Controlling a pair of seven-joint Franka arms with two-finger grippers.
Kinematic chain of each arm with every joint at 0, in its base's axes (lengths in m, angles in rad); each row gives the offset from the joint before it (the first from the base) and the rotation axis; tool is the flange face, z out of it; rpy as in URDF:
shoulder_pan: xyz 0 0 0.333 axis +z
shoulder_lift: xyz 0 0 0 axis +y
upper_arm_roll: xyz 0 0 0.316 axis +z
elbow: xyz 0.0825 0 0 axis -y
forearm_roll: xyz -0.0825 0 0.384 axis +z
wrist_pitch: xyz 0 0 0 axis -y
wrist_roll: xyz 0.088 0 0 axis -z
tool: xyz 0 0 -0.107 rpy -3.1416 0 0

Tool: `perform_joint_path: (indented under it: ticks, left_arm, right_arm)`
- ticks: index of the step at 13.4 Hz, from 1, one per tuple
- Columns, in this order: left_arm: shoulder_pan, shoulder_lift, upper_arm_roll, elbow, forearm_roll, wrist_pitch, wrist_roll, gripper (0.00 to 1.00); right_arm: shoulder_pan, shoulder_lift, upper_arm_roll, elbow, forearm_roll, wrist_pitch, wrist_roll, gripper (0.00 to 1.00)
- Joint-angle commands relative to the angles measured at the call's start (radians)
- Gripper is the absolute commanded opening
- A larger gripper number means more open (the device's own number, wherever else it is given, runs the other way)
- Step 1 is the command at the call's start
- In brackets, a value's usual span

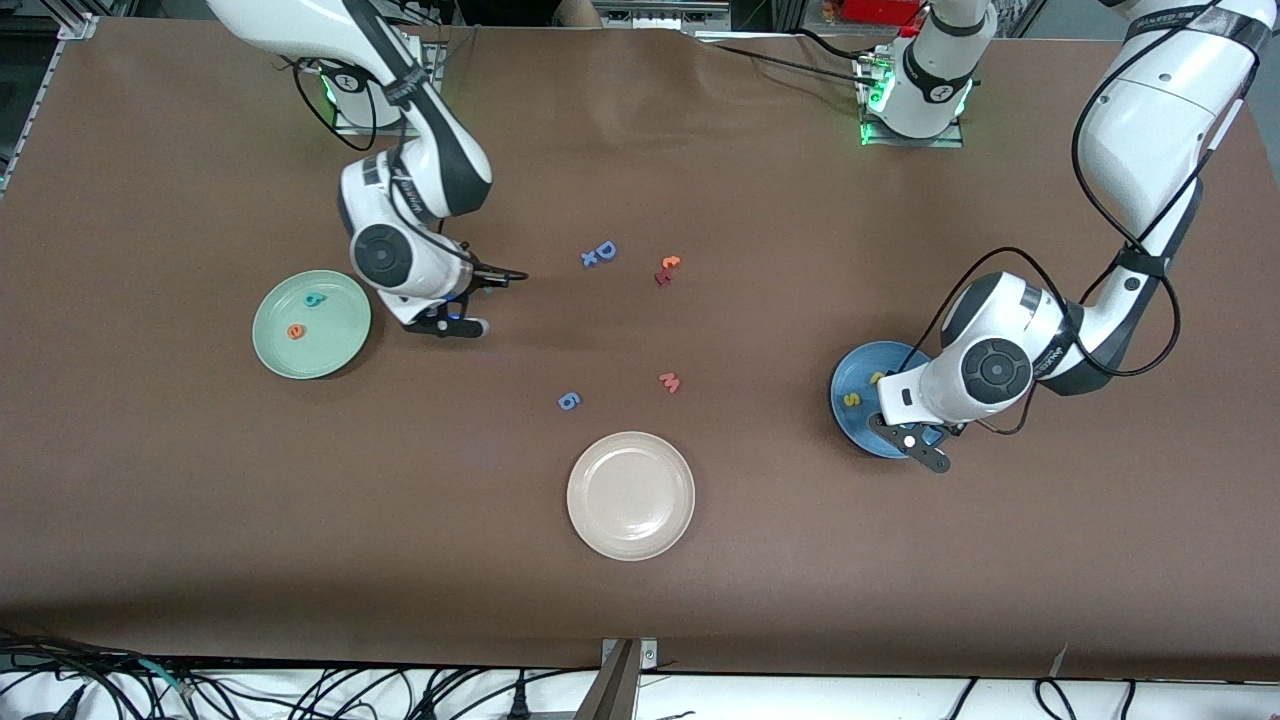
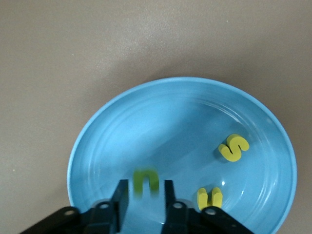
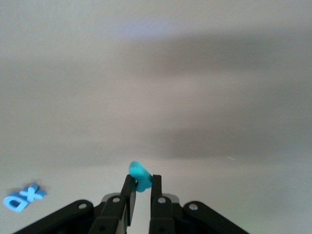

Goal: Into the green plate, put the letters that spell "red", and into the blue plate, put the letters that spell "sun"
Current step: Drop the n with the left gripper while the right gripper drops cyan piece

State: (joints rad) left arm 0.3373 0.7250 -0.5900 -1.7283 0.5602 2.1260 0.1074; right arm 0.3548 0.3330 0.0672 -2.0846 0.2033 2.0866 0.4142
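The green plate (image 1: 340,350) lies toward the right arm's end of the table and holds a teal "d" (image 1: 315,299) and an orange "e" (image 1: 296,331). Beside it, my right gripper (image 1: 455,325) (image 3: 142,179) is shut on a teal "r" (image 3: 140,171). The blue plate (image 1: 850,375) (image 2: 97,131) holds a yellow "s" (image 1: 851,398) (image 2: 234,147) and a yellow "n" (image 1: 877,377) (image 2: 209,197). Over this plate my left gripper (image 1: 925,452) (image 2: 145,189) stands open. The dark green "u" (image 2: 146,181) shows blurred and loose between its fingers.
A cream-white plate (image 1: 630,495) lies nearest the front camera, mid-table. Loose letters are scattered mid-table: a blue "D" with an "x" (image 1: 599,253) (image 3: 22,197), a red-and-orange pair (image 1: 667,269), a pink "w" (image 1: 670,382) and a blue "6"-like piece (image 1: 568,401).
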Motion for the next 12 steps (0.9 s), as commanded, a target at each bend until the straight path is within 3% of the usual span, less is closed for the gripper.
perform_joint_path:
  ticks: [1, 3, 5, 8, 12]
  left_arm:
    - [0.003, -0.012, -0.005, -0.001, 0.03, -0.001, 0.014, 1.0]
    - [0.003, -0.03, -0.01, 0.0, 0.024, -0.009, 0.009, 1.0]
    - [0.0, -0.067, -0.039, 0.003, 0.01, -0.047, 0.003, 1.0]
    - [0.003, -0.123, -0.115, 0.016, -0.002, -0.128, -0.04, 1.0]
    - [0.005, -0.28, -0.133, 0.022, -0.196, -0.196, -0.055, 1.0]
  right_arm:
    - [-0.004, -0.012, -0.107, 0.084, 0.001, -0.153, -0.047, 0.11]
    - [-0.004, -0.011, -0.194, 0.093, -0.042, -0.166, -0.07, 0.12]
    - [-0.014, 0.004, -0.237, 0.107, -0.122, -0.148, -0.094, 0.12]
    - [-0.04, 0.061, -0.268, 0.109, -0.165, -0.068, -0.1, 0.12]
    - [-0.105, 0.112, -0.271, 0.109, -0.163, -0.026, -0.146, 0.15]
